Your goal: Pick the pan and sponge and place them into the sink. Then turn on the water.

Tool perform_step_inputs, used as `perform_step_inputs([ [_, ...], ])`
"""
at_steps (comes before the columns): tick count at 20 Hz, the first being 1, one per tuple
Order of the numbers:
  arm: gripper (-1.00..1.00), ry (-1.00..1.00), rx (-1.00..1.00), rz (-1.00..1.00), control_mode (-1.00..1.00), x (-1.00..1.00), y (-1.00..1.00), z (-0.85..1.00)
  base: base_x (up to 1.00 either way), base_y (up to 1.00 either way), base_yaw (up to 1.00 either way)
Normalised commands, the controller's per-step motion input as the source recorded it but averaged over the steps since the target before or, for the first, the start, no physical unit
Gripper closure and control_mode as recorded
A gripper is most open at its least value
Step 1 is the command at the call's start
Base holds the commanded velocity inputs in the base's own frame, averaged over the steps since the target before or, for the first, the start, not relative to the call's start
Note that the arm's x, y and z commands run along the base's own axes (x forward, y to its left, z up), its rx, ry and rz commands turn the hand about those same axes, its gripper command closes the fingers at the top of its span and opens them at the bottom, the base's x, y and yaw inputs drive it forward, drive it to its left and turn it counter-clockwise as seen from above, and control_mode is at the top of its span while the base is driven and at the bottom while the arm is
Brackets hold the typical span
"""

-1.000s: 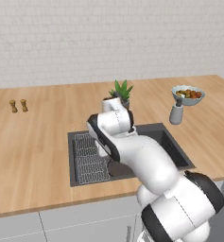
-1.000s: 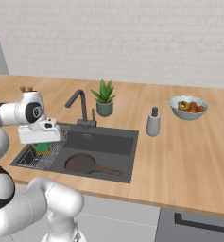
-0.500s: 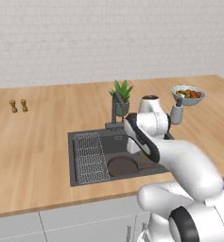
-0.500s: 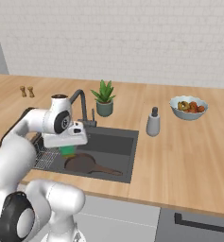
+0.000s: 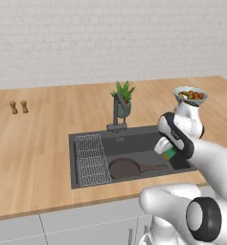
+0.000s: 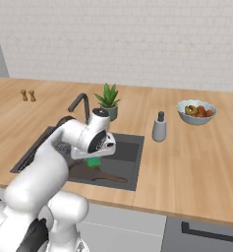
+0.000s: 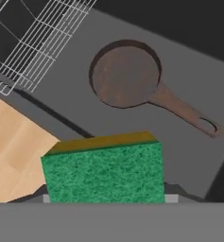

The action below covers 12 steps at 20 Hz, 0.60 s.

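Observation:
My gripper (image 5: 166,149) is shut on the sponge (image 5: 169,153), a green block with a yellow-orange layer, and hangs over the right part of the dark sink (image 5: 86,139). The sponge (image 7: 104,172) fills the lower hand view, and in the right base view the sponge (image 6: 94,162) shows under the hand (image 6: 94,156). The brown pan (image 5: 124,168) lies flat on the sink floor with its handle pointing right. In the hand view the pan (image 7: 125,75) is below and beyond the sponge. The dark faucet (image 5: 116,107) stands behind the basin; water is out of view.
A wire rack (image 5: 92,159) covers the sink's left part. A potted plant (image 5: 123,98) stands behind the faucet. A soap dispenser (image 6: 159,127) and a fruit bowl (image 6: 196,111) sit on the counter to the right. Two small shakers (image 5: 18,107) stand far left.
The arm has swung right with the sponge in its grip, from above the wire rack to above the right part of the sink. The pan has stayed put.

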Motion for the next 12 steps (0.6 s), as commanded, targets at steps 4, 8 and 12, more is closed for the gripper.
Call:
perform_step_inputs([
  [4, 1.0, 0.0, 0.2, 0.18, -1.0, 0.56, -0.59, 0.0, 0.0, 0.0, 0.0],
  [8, 1.0, 0.05, 0.17, 0.16, -1.0, 0.67, -0.37, -0.06, 0.0, 0.0, 0.0],
  [12, 1.0, 0.0, 0.01, 0.04, -1.0, 0.57, -0.03, -0.21, 0.0, 0.0, 0.0],
])
